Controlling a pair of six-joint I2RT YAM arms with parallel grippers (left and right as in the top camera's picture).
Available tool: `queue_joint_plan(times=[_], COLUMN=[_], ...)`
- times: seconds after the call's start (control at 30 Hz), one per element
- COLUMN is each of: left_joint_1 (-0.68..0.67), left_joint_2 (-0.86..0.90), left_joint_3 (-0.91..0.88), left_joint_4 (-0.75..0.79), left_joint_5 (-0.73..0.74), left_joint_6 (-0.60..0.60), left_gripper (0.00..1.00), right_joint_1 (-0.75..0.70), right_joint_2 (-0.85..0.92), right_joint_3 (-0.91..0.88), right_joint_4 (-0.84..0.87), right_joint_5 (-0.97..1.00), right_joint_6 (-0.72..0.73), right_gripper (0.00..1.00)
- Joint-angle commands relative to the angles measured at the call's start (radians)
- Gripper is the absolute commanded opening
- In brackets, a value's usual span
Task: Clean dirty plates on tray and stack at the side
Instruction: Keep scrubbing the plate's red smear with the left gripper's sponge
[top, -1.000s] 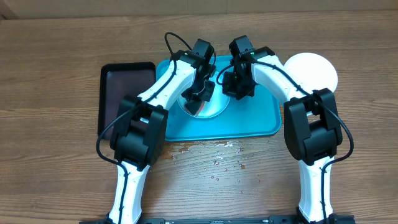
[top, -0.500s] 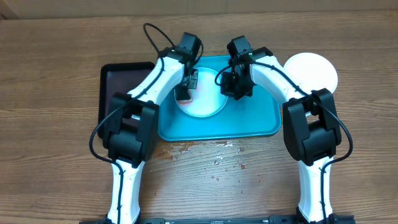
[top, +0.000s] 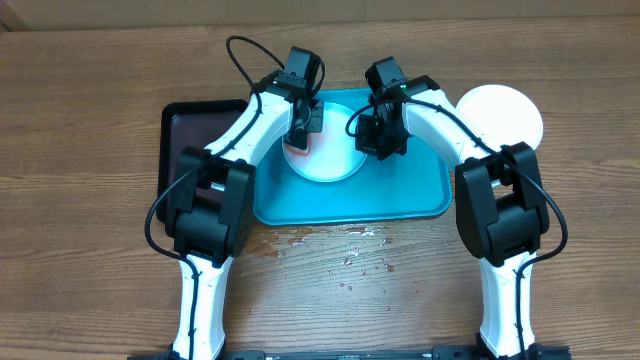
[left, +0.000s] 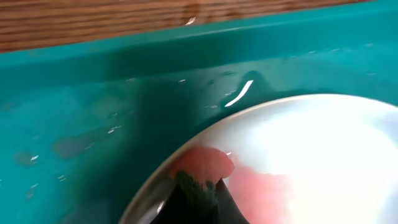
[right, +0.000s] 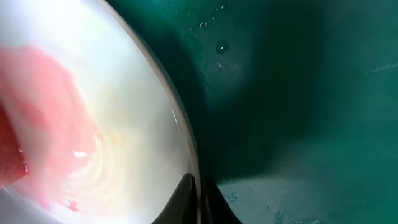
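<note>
A pale mint plate (top: 330, 160) lies on the turquoise tray (top: 405, 190). A pink-red smear covers part of it in the left wrist view (left: 261, 186) and the right wrist view (right: 43, 106). My left gripper (top: 300, 135) is shut on a pink sponge with a dark green pad (left: 199, 171), pressed on the plate's far left edge. My right gripper (top: 381, 140) is shut on the plate's right rim (right: 186, 143), which runs between its jaws. A clean white plate (top: 500, 115) sits on the table to the right of the tray.
A black rectangular tray (top: 195, 140) lies left of the turquoise one, partly under my left arm. Water drops (top: 350, 255) speckle the wood in front of the tray. The tray's raised rim (left: 155, 50) stands just beyond the plate.
My left gripper has carried the sponge from the plate's near middle up to its far left edge. The right gripper and the plate have stayed put.
</note>
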Motion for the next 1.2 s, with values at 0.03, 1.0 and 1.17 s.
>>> queue_joint_plan(times=[0.03, 1.0, 1.17], left_joint_1=[-0.024, -0.087, -0.087], left_joint_2=[0.03, 0.03, 0.03], left_joint_3=[-0.019, -0.019, -0.019], left_joint_4=[0.019, -0.211, -0.248], left_joint_5=[0.124, 0.272, 0.283], left_joint_6=[-0.006, 0.107, 0.099], left_gripper=[0.04, 0.04, 0.04], right_joint_1=[-0.013, -0.013, -0.013], right_joint_2=[0.01, 0.01, 0.01], right_joint_3=[-0.007, -0.007, -0.007], right_joint_4=[-0.014, -0.002, -0.001], right_joint_5=[0.063, 0.063, 0.063], right_joint_6=[-0.01, -0.01, -0.01], right_gripper=[0.04, 0.04, 0.04])
